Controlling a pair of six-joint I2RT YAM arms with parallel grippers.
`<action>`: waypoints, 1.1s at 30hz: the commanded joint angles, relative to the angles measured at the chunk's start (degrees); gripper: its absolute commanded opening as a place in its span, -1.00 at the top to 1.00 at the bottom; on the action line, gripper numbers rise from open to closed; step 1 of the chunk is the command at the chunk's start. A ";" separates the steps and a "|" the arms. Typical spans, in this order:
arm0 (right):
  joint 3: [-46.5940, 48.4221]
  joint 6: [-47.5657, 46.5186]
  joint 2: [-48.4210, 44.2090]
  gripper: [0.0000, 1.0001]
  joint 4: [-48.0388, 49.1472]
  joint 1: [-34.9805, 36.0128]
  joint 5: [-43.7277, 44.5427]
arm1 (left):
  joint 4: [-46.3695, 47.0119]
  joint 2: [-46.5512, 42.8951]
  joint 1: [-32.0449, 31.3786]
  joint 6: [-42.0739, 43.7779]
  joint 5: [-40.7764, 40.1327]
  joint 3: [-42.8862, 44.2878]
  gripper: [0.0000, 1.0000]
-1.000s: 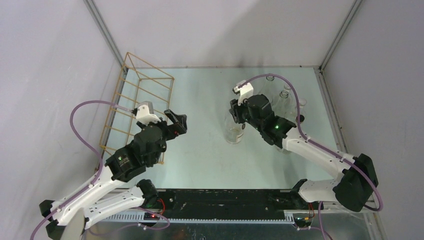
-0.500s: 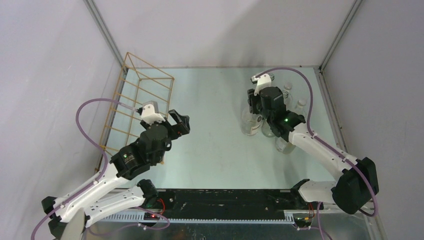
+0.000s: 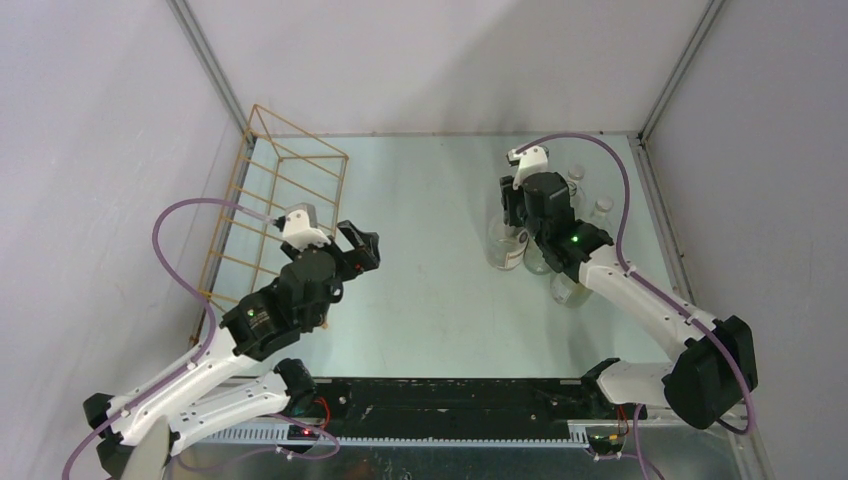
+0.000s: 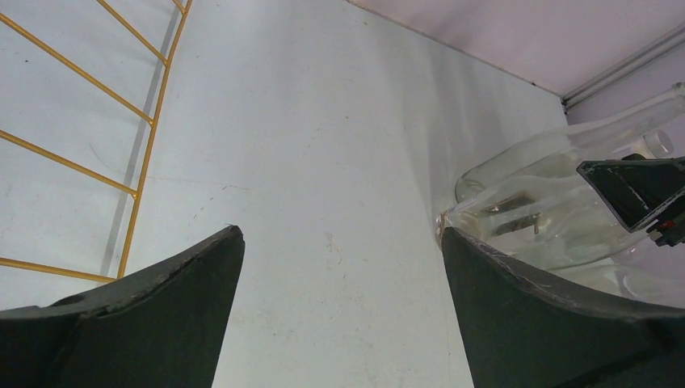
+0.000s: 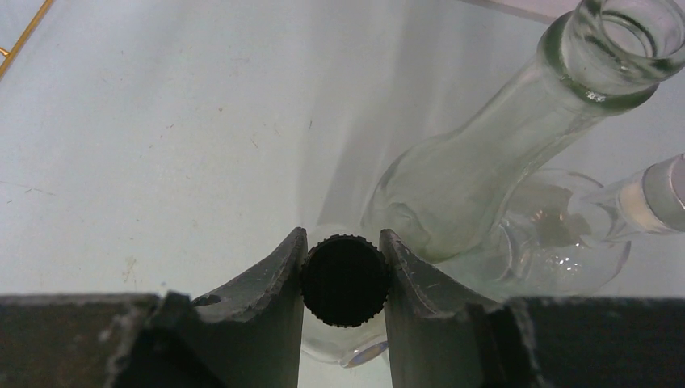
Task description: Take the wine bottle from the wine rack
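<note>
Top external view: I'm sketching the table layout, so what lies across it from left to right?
gold-tan wire wine rack → open black left gripper → clear glass wine bottle with a black cap → group of other clear glass bottles

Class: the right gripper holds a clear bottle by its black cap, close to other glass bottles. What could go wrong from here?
1. The right gripper pinches only the black cap, so the bottle could swing or slip. Whether its base is set down is unclear.
2. The neighbouring bottle is very close. Releasing or backing away might knock glass against glass and topple one.
</note>
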 commanded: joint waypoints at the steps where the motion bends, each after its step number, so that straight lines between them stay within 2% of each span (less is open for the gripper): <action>1: 2.45 -2.43 -2.01 0.27 -1.71 -0.39 3.37 | 1.08 0.04 0.42 -0.91 -1.68 0.01 -1.00; 2: 2.45 -2.37 -2.22 0.15 -1.89 -0.37 3.11 | 0.40 0.17 0.43 -1.16 -1.85 0.23 -0.99; 7: 2.45 -1.98 -4.45 -0.20 -1.99 -0.38 2.36 | -0.51 0.62 0.44 -1.27 -2.50 0.94 -0.99; 10: 2.82 -2.41 -6.99 -0.55 -1.93 -0.33 0.71 | -2.47 1.22 0.44 -0.13 -3.61 2.74 -0.99; 12: 4.83 -2.75 -9.30 -0.63 -4.08 -0.13 0.07 | -5.77 1.56 0.42 0.62 -6.11 5.20 -0.99; 19: 12.80 -2.06 -16.33 -0.69 -13.46 1.75 -7.26 | -13.80 0.11 0.42 8.85 -11.26 13.97 -0.99; 22: 12.98 1.97 -21.45 -0.69 -18.48 2.60 -8.84 | -18.02 -0.94 0.44 10.56 -11.15 16.80 -0.99; 26: 10.80 5.71 -27.47 -0.70 -23.42 3.44 -12.63 | -20.79 -4.29 0.44 11.70 -9.40 16.34 -0.99; 33: 3.23 9.62 -39.72 -0.74 -29.62 3.82 -8.87 | -27.32 -8.18 0.38 8.72 -8.25 13.66 -1.00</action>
